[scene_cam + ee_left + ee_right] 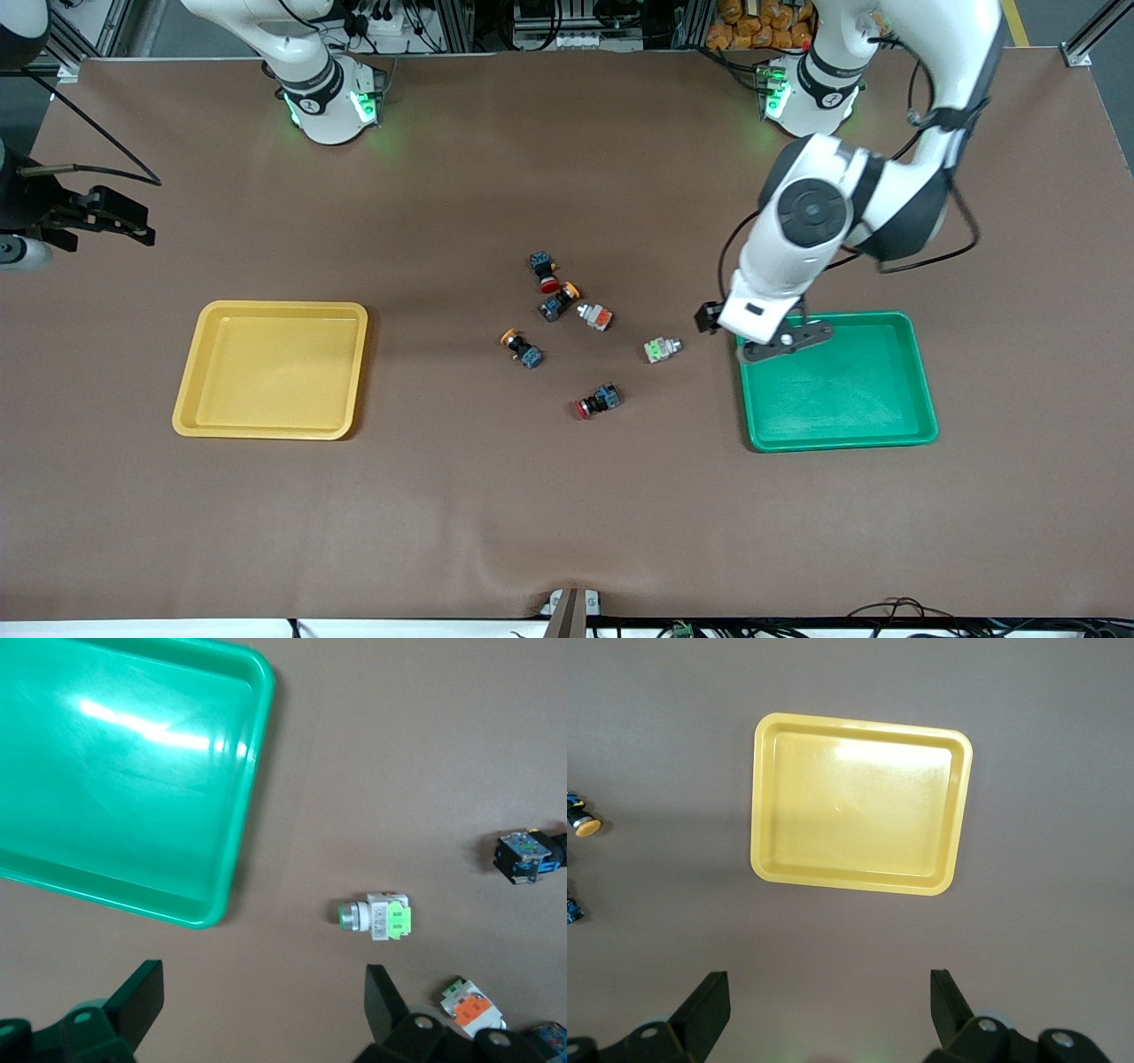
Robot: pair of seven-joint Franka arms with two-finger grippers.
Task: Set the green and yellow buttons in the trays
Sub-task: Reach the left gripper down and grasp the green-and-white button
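The right pincer (824, 1014), spread and empty, waits high behind the yellow tray (270, 427). Mid-surface lie two yellow buttons (521, 347) and the green button (661, 350). The left pincer (261, 1010) hangs spread over the green tray (837, 439) corner: slide sideways, descend squarely astride that button; bare surface surrounds it

Light falls bright and even from overhead onto my brown table (567, 496). White glare streaks my green tray (133, 726) at its two o'clock, and a softer sheen sits at twelve o'clock in my yellow tray (859, 753). Shadows are short and soft. Everything looks sharp, nothing bends at the edges.
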